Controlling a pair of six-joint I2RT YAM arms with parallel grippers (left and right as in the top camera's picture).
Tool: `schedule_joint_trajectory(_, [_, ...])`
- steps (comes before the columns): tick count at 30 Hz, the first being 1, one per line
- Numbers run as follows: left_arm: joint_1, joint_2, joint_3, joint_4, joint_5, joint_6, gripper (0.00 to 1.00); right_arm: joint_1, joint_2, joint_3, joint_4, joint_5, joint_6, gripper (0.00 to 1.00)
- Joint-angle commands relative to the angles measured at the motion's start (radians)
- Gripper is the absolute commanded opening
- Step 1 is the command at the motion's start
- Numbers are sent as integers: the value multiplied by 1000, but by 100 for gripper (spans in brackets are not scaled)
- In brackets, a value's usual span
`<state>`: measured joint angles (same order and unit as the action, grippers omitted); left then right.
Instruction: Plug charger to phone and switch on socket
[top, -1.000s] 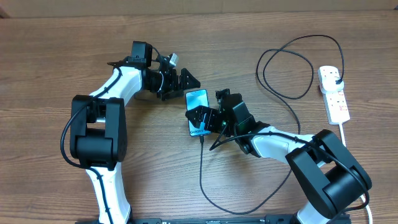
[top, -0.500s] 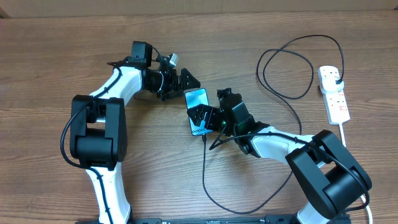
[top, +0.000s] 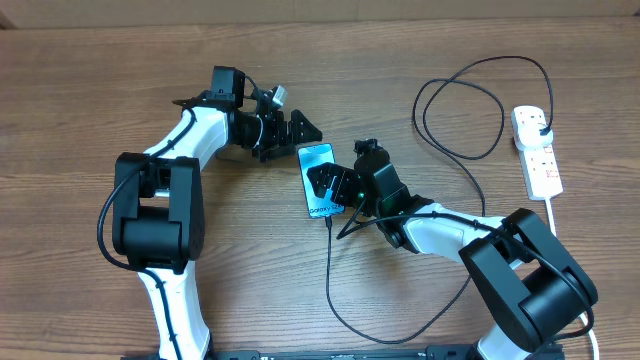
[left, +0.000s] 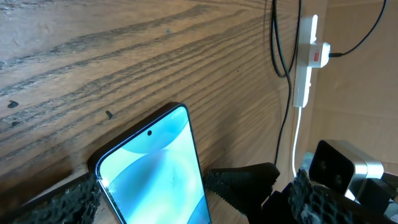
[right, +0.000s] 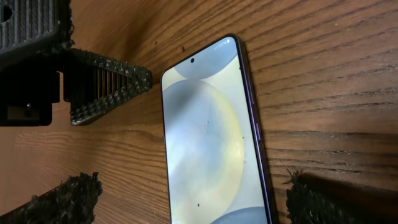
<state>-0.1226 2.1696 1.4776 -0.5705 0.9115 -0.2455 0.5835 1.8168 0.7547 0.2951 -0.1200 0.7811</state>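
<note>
At counter (top: 90, 70) middle, smartphone (top: 317, 156): pale-blue screen, dark rim.
Right fingers (right: 65, 199): spread, flanking its lower half.
Left fingers (left: 59, 202): spread, by its top.

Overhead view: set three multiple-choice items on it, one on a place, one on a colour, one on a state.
1. Where does the socket lie in the overhead view?
A. far left
B. between the two arms
C. far right

2. What colour is the charger cable?
A. white
B. black
C. red

3. How does the phone lie?
A. flat, screen up and lit
B. flat, screen down
C. lifted clear of the wood

Answers:
1 C, the white strip sits by the right edge, away from both arms.
2 B, the thin line looping across the wood to the strip is black.
3 A, both wrist views show its bright screen facing up, flat on the wood grain.
</note>
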Motion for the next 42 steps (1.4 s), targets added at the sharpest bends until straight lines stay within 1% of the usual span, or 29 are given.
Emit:
schedule_joint_trajectory(1, [-1, 9, 2, 3, -2, -10, 100, -6, 48, -34, -34, 37, -3, 100])
schedule_joint_trajectory(15, [-1, 9, 2, 3, -11, -10, 100, -7, 48, -34, -35, -74, -5, 100])
schedule_joint_trajectory(18, [-2, 9, 2, 3, -52, -10, 99, -7, 48, -34, -36, -43, -4, 100])
schedule_joint_trajectory(24, [-2, 9, 2, 3, -193, -10, 100, -16, 48, -34, -38, 78, -4, 100])
schedule_joint_trajectory(29, [-2, 9, 2, 3, -317, -10, 100, -27, 48, -34, -26, 95, -4, 100])
schedule_joint_trajectory(32, [-2, 9, 2, 3, -347, -10, 100, -27, 48, -34, -26, 93, -3, 100])
schedule_joint_trajectory(42, [-2, 9, 2, 3, -346, -10, 100, -27, 48, -34, -27, 92, 4, 100])
